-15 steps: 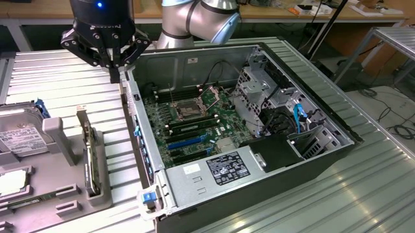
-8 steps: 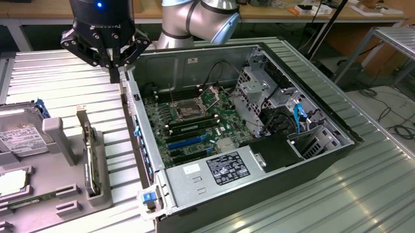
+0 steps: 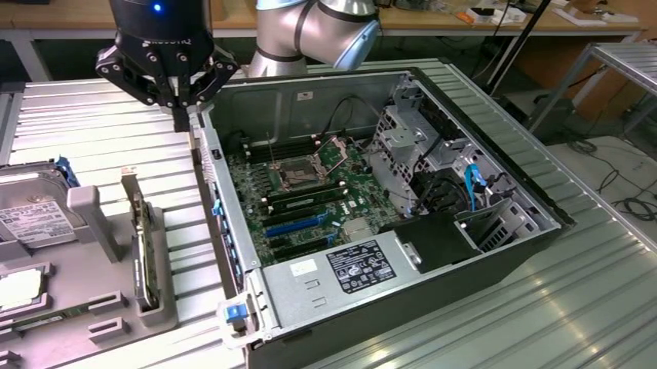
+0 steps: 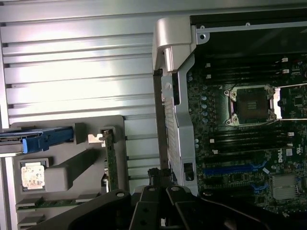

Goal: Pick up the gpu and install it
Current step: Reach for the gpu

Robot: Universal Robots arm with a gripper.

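Observation:
The gpu (image 3: 144, 246) stands on its edge in a slot of the grey holder tray (image 3: 98, 223) at the exterior view's left, its silver bracket end pointing up. In the wrist view the gpu (image 4: 111, 155) shows as a thin strip in the tray (image 4: 72, 167). My gripper (image 3: 183, 115) hangs shut and holds nothing. It is above the rear wall of the open computer case (image 3: 221, 200), well away from the gpu. The closed fingers (image 4: 160, 191) point down over that wall. Blue expansion slots (image 3: 292, 224) lie bare on the motherboard (image 4: 240, 143).
A silver hard drive (image 3: 31, 211) with a white label sits in the tray beside the gpu, next to a processor chip (image 4: 32, 175) and memory sticks (image 4: 48, 202). The case holds a power supply (image 3: 349, 269) and drive cages (image 3: 411, 138). All rests on a ribbed metal table (image 3: 113, 123).

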